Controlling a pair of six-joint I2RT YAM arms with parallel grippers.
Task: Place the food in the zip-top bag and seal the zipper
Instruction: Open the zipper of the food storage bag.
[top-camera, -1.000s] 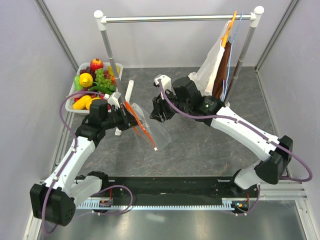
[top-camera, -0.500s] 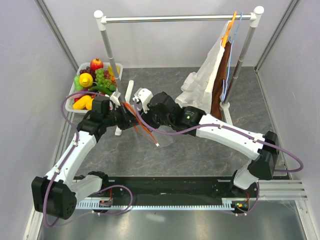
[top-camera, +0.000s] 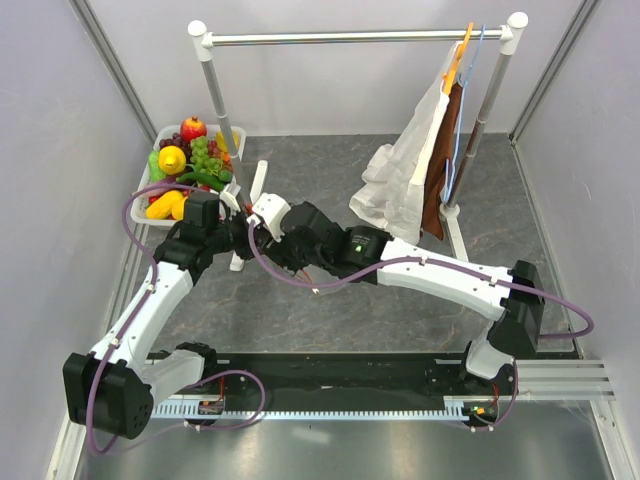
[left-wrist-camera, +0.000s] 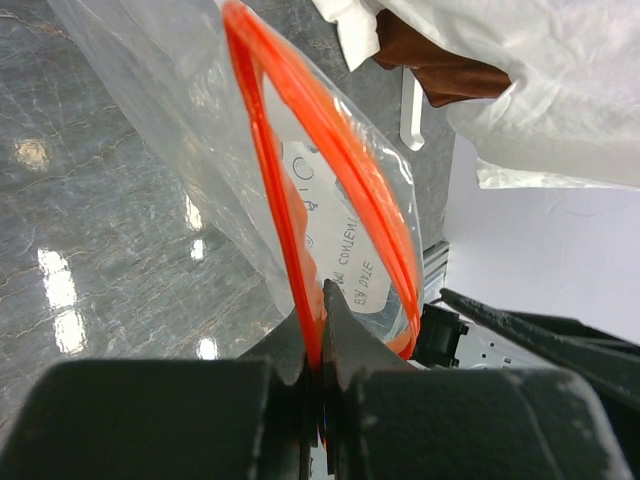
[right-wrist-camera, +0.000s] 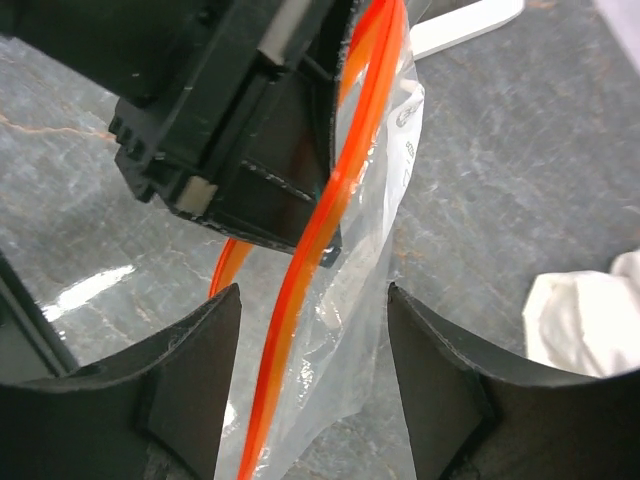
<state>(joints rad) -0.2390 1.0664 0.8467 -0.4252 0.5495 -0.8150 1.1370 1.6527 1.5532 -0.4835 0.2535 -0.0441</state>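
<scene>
Clear bag (left-wrist-camera: 345, 235): I see it held up, left of centre, mouth parted.
Left gripper (left-wrist-camera: 320, 325): pinching zipper (left-wrist-camera: 268, 175).
Right gripper (right-wrist-camera: 312, 292): jaws spread, straddling the orange edge.
Food (top-camera: 188, 160): piled at far-left corner.

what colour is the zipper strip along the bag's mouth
Orange-red. The zipper shows best in the left wrist view.

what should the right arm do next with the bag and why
Probably close the right end effector on the orange zipper strip running between its open fingers. The left end effector already pinches one strip of the zip-top bag, so gripping the other would likely let the arms spread the mouth.
</scene>
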